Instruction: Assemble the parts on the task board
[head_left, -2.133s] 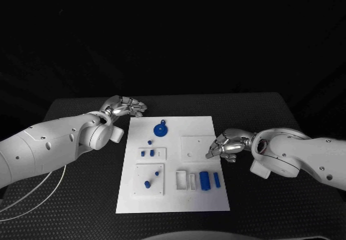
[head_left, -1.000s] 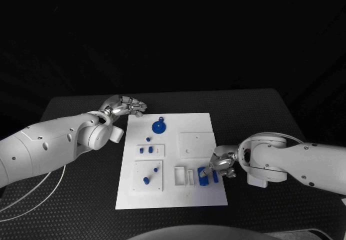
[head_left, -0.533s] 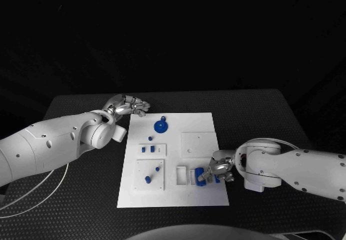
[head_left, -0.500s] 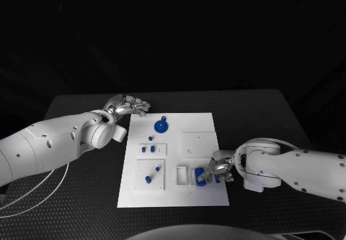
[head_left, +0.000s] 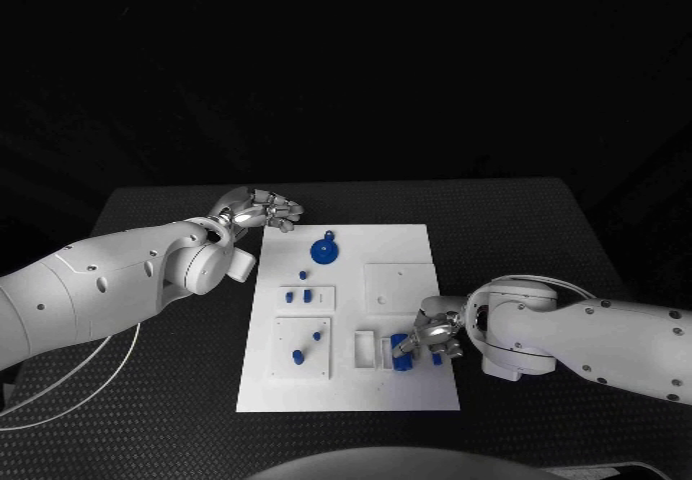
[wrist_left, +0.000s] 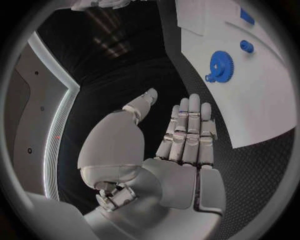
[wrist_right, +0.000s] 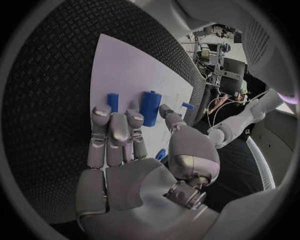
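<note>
The right hand, fingers apart and holding nothing, has moved over the blue cylinders, lower centre; the left hand, upper left, stays empty with fingers together.

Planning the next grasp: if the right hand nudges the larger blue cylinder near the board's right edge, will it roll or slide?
Likely roll: the larger blue cylinder looks round-sided and lies on its side on the flat task board. It looks like smooth, rigid plastic, so probably light and a bit slippery. The right hand hovers right at it.

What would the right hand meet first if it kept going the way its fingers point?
Probably the two blue cylinders: the right hand points at the thick blue cylinder and the thin one on the task board; depth is unclear.
</note>
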